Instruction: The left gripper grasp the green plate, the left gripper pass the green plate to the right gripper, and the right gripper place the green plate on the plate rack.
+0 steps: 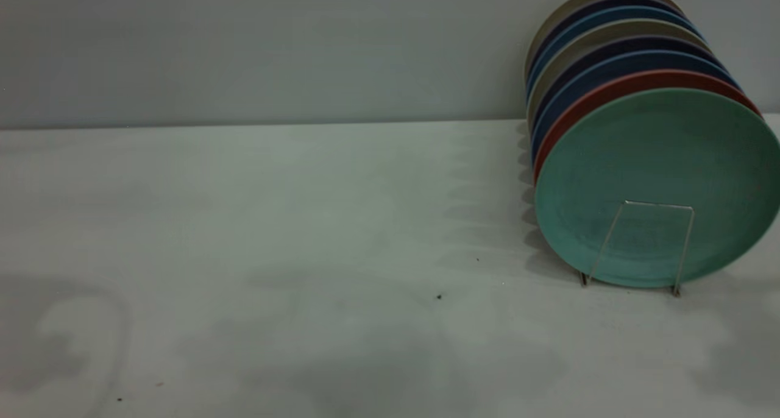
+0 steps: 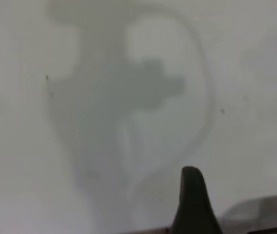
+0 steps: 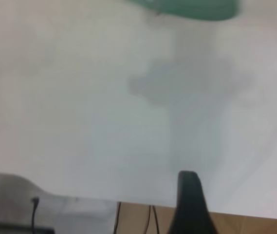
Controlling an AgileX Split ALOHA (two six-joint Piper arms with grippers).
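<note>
green plate [image 1: 658, 174] upright in plate rack [image 1: 646, 247], left gripper [image 2: 193, 204] well apart

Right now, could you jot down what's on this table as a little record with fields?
Green plate: standing on edge at the front of the row, in the plate rack
Behind it: a salmon-pink plate, then dark blue plates and beige ones
Table: white, with arm shadows
Left pincer: over bare table, holding nothing
Right pincer: over bare table, green plate's edge farther off
</note>
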